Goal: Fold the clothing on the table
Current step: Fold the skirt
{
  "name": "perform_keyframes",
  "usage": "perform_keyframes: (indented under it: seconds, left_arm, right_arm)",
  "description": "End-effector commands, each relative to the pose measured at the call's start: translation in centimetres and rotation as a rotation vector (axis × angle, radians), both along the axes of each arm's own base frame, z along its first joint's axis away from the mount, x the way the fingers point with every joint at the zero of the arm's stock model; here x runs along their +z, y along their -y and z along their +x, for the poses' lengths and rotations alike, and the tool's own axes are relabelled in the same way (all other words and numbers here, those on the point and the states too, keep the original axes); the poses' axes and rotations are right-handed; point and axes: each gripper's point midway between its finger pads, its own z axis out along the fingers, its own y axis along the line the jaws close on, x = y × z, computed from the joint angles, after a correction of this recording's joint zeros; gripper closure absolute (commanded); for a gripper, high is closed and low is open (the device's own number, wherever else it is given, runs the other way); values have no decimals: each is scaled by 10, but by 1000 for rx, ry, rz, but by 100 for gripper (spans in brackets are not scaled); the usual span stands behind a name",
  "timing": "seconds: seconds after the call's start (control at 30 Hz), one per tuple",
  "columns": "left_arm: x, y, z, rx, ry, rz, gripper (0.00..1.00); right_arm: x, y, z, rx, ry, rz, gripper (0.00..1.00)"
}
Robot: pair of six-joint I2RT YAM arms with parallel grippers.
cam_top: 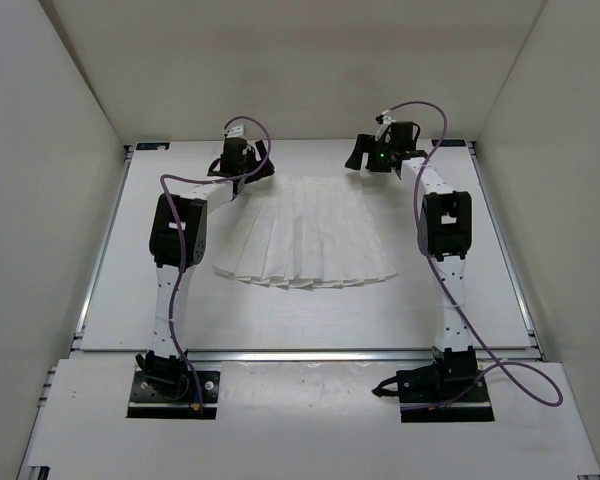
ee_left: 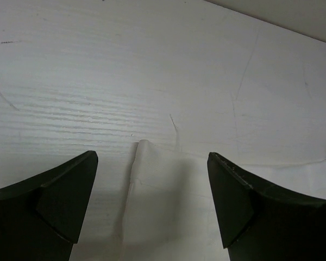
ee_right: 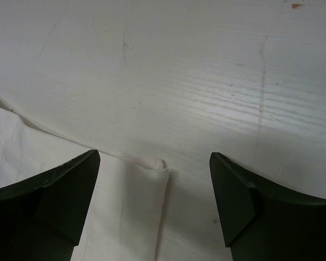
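The clothing (cam_top: 305,235) is a white pleated, fan-shaped garment lying flat in the middle of the table (cam_top: 280,320), its narrow end toward the far side. My left gripper (cam_top: 247,160) hangs over the garment's far left corner. In the left wrist view the gripper (ee_left: 152,163) is open, and the corner of the clothing (ee_left: 157,190) lies on the table between the dark fingers (ee_left: 60,201), touching neither. My right gripper (cam_top: 368,155) is over the far right corner. Seen from the right wrist, this gripper (ee_right: 155,163) is open too, with a rolled corner of the clothing (ee_right: 144,196) lying loose between the jaws.
Thin metal rails (cam_top: 102,250) run along the table's sides, with plain white walls (cam_top: 40,200) close around it. The arm bases (cam_top: 175,385) sit on the near ledge. Purple cables (cam_top: 500,370) loop along both arms.
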Motion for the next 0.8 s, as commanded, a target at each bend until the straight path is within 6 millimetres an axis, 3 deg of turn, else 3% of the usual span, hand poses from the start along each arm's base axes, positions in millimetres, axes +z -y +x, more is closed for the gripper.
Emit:
perform_keyframes:
  seconds: [0.0, 0.17, 0.2, 0.23, 0.47, 0.53, 0.77]
  left_arm:
    - [18, -2, 0, 31, -10, -41, 8]
    - [10, -5, 1, 40, -41, -80, 9]
    - [7, -8, 0, 48, -51, -86, 9]
    - [8, -9, 1, 49, -46, -86, 9]
    - [10, -7, 11, 30, -37, -121, 12]
    - [7, -2, 8, 14, -62, -113, 16]
    - [-3, 6, 1, -10, -94, -121, 16]
  right_arm:
    - [9, 6, 10, -23, -35, 31, 21]
    - [5, 4, 17, -22, -64, 0, 24]
    - [-1, -1, 13, -13, -85, 2, 25]
    - [6, -4, 10, -8, -87, 11, 26]
    - [5, -14, 1, 5, -121, 3, 28]
    - [2, -17, -3, 10, -137, 3, 28]
    - [1, -24, -9, 4, -161, -14, 30]
